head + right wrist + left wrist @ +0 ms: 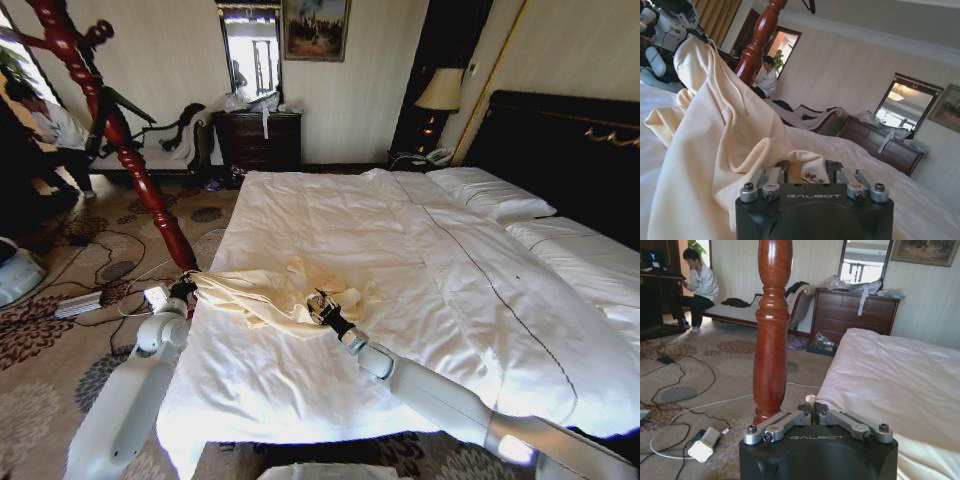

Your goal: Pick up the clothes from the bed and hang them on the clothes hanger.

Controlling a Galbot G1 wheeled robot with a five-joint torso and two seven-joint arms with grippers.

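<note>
Over bed (330, 230), left gripper (319, 303) pinching clothes (262, 296), right gripper closing on them.

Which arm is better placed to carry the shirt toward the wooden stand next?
Probably the left. The left gripper is shut on the shirt at the bed's edge beside the stand; the right gripper is still closing on it farther in.

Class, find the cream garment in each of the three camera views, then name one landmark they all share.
Head view: the cream garment lies at the bed's left edge.
Left wrist view: a sliver pinched between the gripper's fingers.
Right wrist view: draped large in the foreground.
Shared landmark: the red-brown wooden coat stand.
</note>
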